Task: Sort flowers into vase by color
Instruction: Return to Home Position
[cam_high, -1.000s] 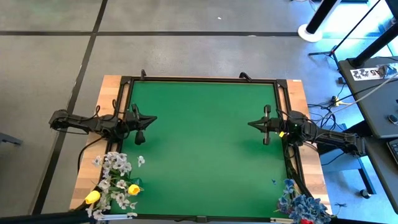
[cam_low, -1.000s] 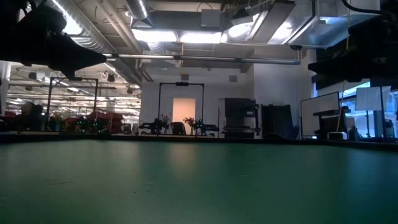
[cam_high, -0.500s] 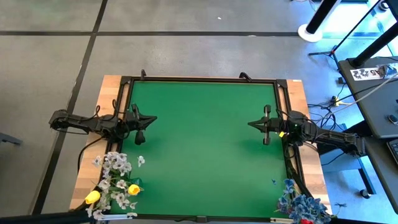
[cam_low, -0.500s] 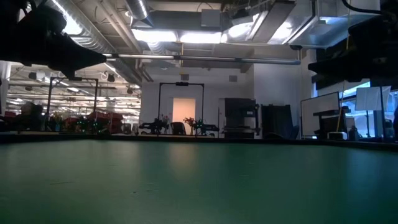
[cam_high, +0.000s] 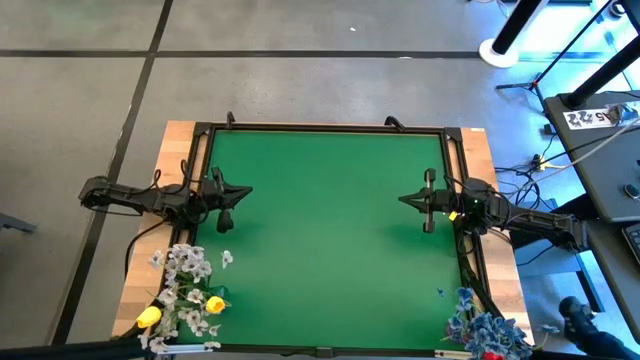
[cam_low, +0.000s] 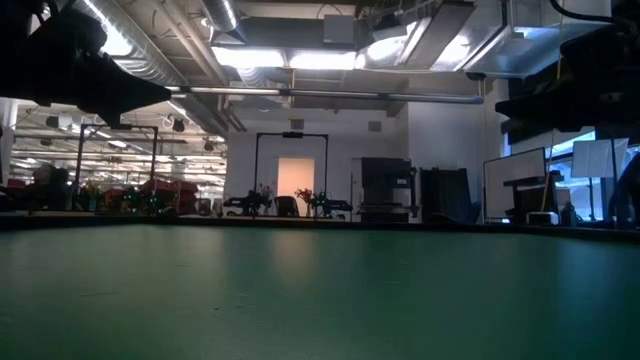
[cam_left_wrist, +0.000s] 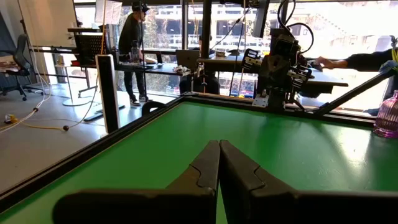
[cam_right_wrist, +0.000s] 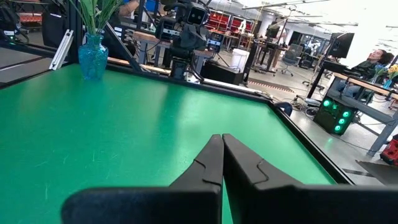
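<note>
The left gripper (cam_high: 222, 203) is being held over the left edge of the green mat (cam_high: 330, 250), its fingers pressed fully together with nothing between them. The right gripper (cam_high: 428, 203) is being held over the mat's right edge, likewise closed and empty. White and yellow flowers (cam_high: 185, 290) are being kept at the frame's lower left, blue flowers (cam_high: 485, 330) at its lower right.
</note>
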